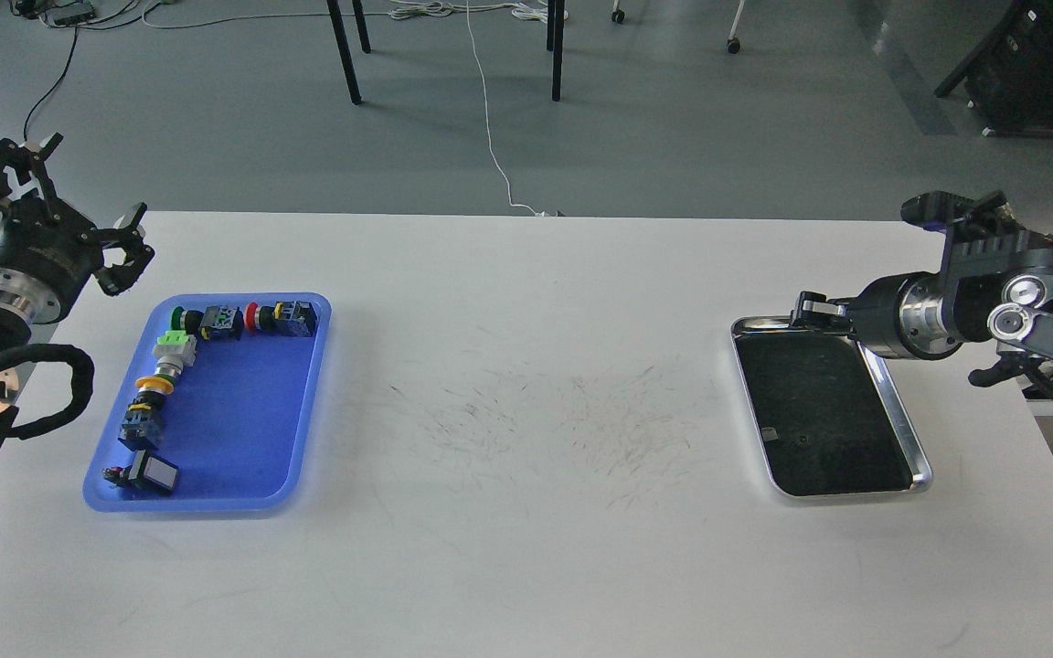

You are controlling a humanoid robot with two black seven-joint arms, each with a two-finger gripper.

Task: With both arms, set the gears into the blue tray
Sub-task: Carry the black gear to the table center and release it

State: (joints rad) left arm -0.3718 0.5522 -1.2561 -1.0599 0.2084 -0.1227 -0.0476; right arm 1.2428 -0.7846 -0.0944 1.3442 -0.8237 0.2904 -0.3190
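The step in hand looks like a first pick. The right gripper (810, 309) hangs over the far corner of the steel tray (912, 437), which lies near the table's right edge, and nothing is being carried. Its fingers are small and dark from here, so I cannot tell whether they are spread or closed.

Only one gear (803, 440) is possibly visible: a tiny dark round speck on the tray's dark floor, toward its near end and well apart from the gripper. It barely stands out, and neither teeth nor hole can be made out. A small pale reflection (771, 433) lies just beside it.

To pick well, the gripper should travel toward the tray's near end, come straight down over the speck with its fingers narrowly parted, and avoid the raised rim. So flat a disc will likely slide, so closing slowly would help.

The blue tray (305, 402) sits near the table's left edge, with switches (170, 356) along its far and left sides. Its middle and right side are bare and are the safer drop spot. The left gripper (69, 206) hovers beyond the tray's far left corner with its fingers spread wide and empty.
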